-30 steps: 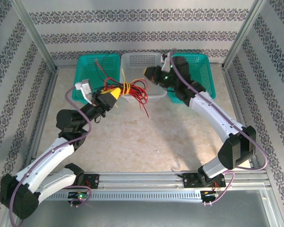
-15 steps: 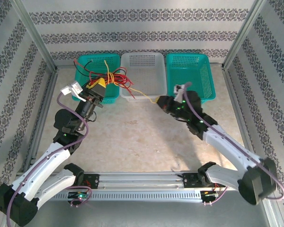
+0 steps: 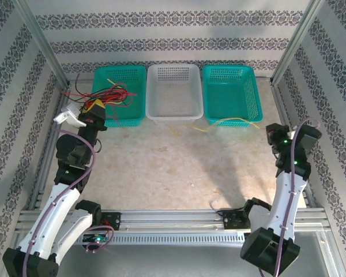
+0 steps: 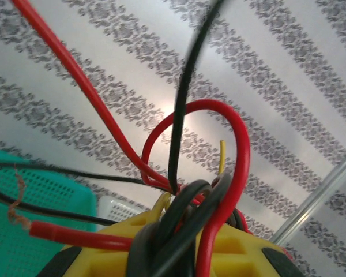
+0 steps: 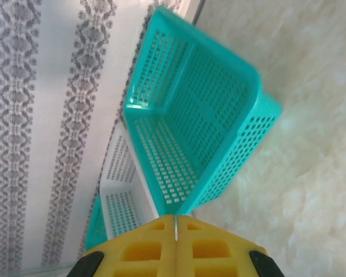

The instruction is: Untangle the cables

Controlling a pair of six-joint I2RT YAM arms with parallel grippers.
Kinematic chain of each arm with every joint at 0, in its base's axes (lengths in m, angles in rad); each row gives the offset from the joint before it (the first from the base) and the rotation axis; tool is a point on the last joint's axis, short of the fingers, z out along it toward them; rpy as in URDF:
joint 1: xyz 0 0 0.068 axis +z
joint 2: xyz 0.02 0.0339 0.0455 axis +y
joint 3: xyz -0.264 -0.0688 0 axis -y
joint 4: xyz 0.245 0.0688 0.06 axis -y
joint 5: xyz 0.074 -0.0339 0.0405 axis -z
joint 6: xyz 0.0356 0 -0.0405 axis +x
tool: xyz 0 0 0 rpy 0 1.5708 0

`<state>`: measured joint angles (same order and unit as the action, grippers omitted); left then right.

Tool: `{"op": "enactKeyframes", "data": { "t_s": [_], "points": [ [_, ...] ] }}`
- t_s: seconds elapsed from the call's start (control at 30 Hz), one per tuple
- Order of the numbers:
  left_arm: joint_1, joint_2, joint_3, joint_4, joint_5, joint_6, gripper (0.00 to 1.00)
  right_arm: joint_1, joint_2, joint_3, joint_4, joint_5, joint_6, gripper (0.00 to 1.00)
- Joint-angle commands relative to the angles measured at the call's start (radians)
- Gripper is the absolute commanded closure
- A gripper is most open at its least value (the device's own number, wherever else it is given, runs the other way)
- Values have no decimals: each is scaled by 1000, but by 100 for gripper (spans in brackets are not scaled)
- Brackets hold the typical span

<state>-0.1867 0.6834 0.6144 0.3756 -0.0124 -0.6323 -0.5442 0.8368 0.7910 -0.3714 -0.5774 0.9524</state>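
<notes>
Yellow cable [image 3: 242, 120] hugs the right basket [image 3: 251, 92] front, open tabletop [image 3: 179, 167] before it.

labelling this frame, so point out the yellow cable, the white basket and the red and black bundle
yellow cable [image 3: 236, 120]: top view, mid-length stretch
white basket [image 3: 173, 92]: top view, bare floor
red and black bundle [image 3: 112, 94]: top view, tangled middle
</notes>
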Motion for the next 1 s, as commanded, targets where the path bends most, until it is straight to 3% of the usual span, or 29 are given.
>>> {"op": "enactKeyframes", "data": {
  "t_s": [0.0,0.17,0.27,0.43,0.67,0.8,0.83,0.87,0.97],
  "points": [
    [11,-39,-34,-142,24,-24,100,-7,24,142,-36,-69,-35,100],
    [5,-33,-90,-195,238,-144,100,28,67,273,-24,-65,-12,100],
    [-66,-8,-130,-189,311,-193,100,65,81,380,-101,-12,-64,100],
    [-241,40,-166,-201,243,-169,100,102,106,538,-190,38,-112,100],
    [-432,283,-149,-110,119,-198,99,187,118,698,-240,78,-122,100],
    [-504,406,-94,-108,66,-210,67,234,117,742,-242,89,-122,100],
    [-510,432,-77,-125,59,-221,24,251,117,748,-240,91,-124,100],
    [-510,455,-54,-160,60,-227,1,270,119,756,-240,93,-127,100],
    [-510,463,18,-313,46,-204,0,321,132,782,-249,94,-144,100]
  ]
}}
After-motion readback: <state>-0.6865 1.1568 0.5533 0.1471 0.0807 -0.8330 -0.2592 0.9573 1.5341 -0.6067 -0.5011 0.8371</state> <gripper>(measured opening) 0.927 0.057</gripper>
